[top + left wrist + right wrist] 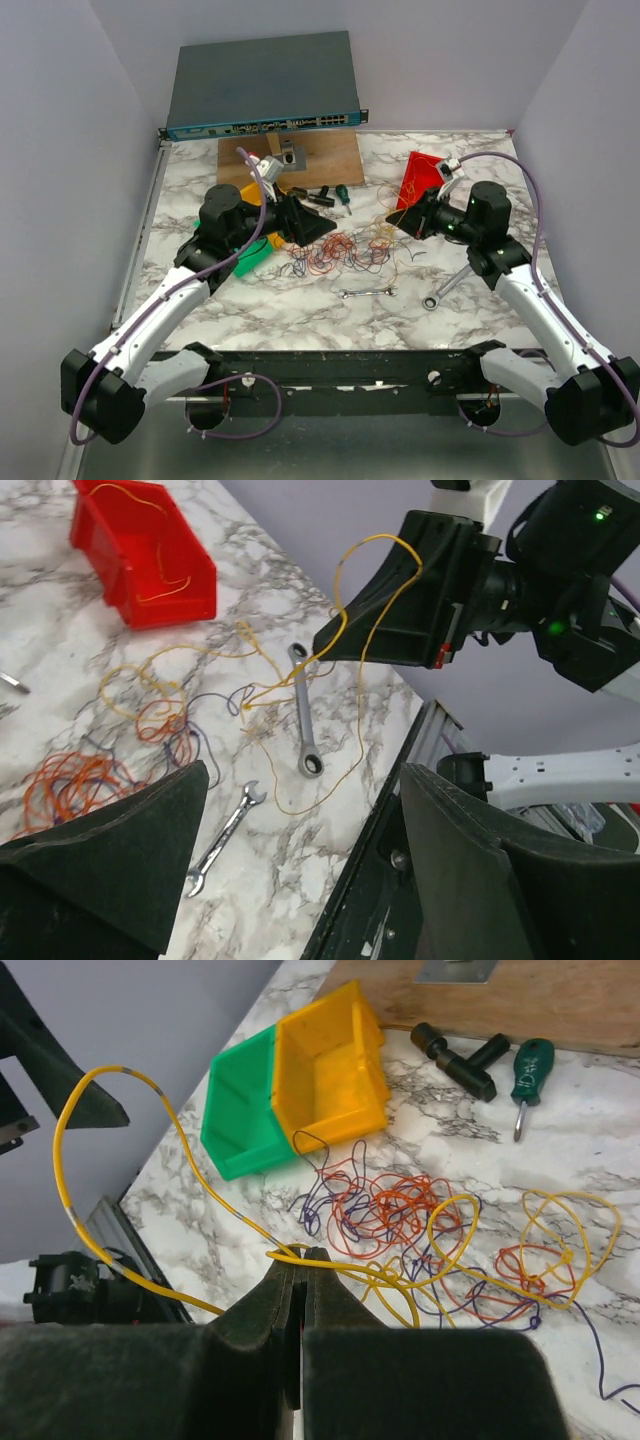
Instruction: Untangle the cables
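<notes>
**One yellow cable (62, 1150) pinched in the right gripper (300, 1258)**

The right gripper is clamped on the yellow cable, which loops up off the worktop (250, 310). The left gripper (300, 790) stands wide, holding nothing. The other cables (338, 250) lie tangled mid-worktop, between the arms.

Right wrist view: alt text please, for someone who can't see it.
The right gripper, shut, pinches a yellow cable that loops up to the left. Beyond it, tangled orange, purple and yellow cables lie on the marble table, near a yellow bin and green bin.
</notes>
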Controlling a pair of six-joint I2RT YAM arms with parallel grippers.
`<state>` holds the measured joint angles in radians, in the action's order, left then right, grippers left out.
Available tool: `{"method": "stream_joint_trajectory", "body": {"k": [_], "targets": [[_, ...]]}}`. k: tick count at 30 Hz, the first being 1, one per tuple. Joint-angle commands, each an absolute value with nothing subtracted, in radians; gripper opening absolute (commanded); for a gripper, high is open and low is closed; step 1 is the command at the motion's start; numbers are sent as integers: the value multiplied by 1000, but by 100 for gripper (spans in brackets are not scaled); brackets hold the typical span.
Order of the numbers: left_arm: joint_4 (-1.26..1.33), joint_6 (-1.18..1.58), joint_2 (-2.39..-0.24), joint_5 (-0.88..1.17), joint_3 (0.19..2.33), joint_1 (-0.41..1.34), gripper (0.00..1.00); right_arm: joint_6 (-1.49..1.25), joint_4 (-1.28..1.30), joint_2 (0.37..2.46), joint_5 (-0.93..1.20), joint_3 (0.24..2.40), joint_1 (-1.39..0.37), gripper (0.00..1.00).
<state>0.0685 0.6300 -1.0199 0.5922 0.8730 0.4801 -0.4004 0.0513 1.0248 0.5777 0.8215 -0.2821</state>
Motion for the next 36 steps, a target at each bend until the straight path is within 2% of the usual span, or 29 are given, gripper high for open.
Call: {"method": "stream_joint_trajectory", "body": {"k": [1,11,15,16,18,21,22,23,24,25,26,28,32,36], "targets": [[296,646,-1102,644,902,550,77,-382,76,1033,679,857,-287,1],[411,657,-1354,593,1061,666,71,-422,14,1028,730,819,-291,1],[429,673,-1435,590,1121,684,63,-423,9,1029,736,807,-293,1],[422,671,-1453,585,1137,688,59,-425,10,1028,739,804,-293,1],[414,669,-1495,588,1179,694,44,-426,10,1028,746,791,-294,1],[385,655,-1557,610,1243,695,1,-433,-33,1026,747,761,-295,1],[358,645,-1565,607,1265,693,0,-436,-42,1028,747,746,-295,2],[349,629,-1566,605,1271,693,0,-436,-49,1028,741,732,-295,13],[344,616,-1557,602,1271,691,0,-438,-51,1027,730,713,-295,34],[339,598,-1547,598,1268,691,0,-438,-53,1021,712,697,-295,49],[329,584,-1530,595,1263,690,0,-437,-54,1011,692,676,-295,60],[299,539,-1496,596,1252,686,0,-439,-53,970,626,636,-295,69],[240,467,-1428,609,1225,681,0,-463,-64,854,460,565,-294,79],[225,444,-1374,646,1206,681,0,-467,-79,789,348,517,-294,80]]}}
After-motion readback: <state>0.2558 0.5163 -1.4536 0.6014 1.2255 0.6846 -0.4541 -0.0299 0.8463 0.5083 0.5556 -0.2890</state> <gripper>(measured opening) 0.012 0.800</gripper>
